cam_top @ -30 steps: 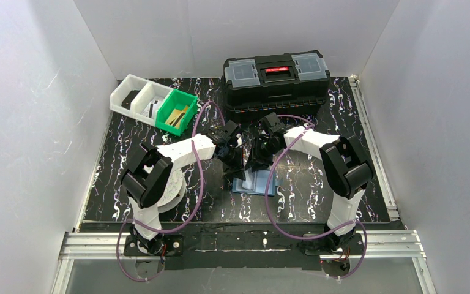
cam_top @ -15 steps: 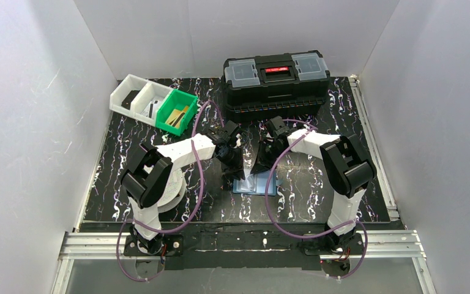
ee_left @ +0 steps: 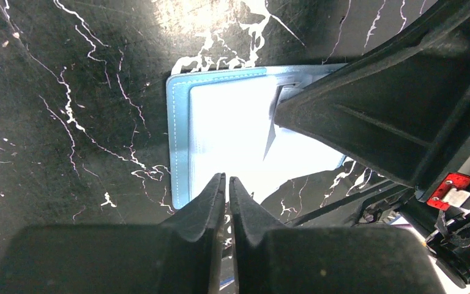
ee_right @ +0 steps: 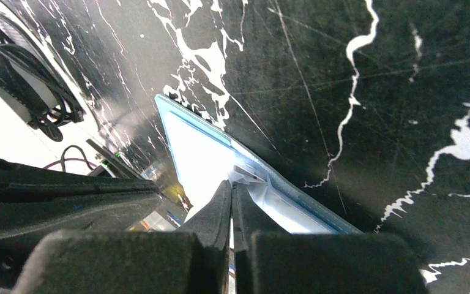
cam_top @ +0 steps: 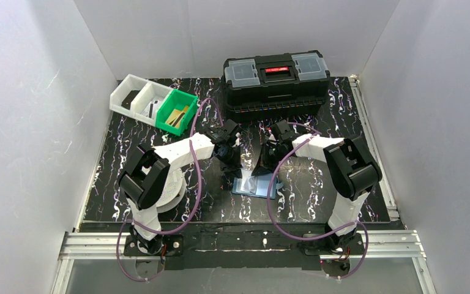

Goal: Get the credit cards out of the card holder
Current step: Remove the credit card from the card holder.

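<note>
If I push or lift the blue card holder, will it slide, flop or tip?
The card holder lies open and flat on the glossy table, so it would probably slide rather than tip. Its stitched edge looks soft, so it likely flexes if lifted by one side. Thin as it is, it is probably light and easily dragged.

Stitched blue leather-like card holder (ee_left: 180, 141), glossy marbled black table (ee_left: 67, 73)

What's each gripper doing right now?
Left gripper: closed, tips at the edge of the card holder; hold unclear.
Right gripper: closed, tips at the holder's pocket; hold unclear.
</note>
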Robot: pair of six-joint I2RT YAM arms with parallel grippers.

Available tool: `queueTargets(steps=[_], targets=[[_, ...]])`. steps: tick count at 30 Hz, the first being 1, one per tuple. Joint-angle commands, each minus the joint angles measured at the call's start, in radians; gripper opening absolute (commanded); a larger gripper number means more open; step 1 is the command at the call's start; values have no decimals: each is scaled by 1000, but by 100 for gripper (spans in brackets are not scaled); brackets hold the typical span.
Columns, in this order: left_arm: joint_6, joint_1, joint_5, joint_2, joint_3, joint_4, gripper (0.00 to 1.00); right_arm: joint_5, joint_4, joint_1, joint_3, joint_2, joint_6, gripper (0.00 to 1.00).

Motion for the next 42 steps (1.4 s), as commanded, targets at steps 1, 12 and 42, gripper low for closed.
queueTargets(steps=[1, 12, 42], targets=[[17, -1, -3, 12, 42, -25, 4, -50, 58, -19, -45, -44, 1, 1], [44, -20, 135, 94, 94, 2, 0, -55, 69, -31, -55, -89, 4, 10], [-38, -120, 265, 345, 288, 119, 0, 225, -268, -159, -182, -499, -10, 75]])
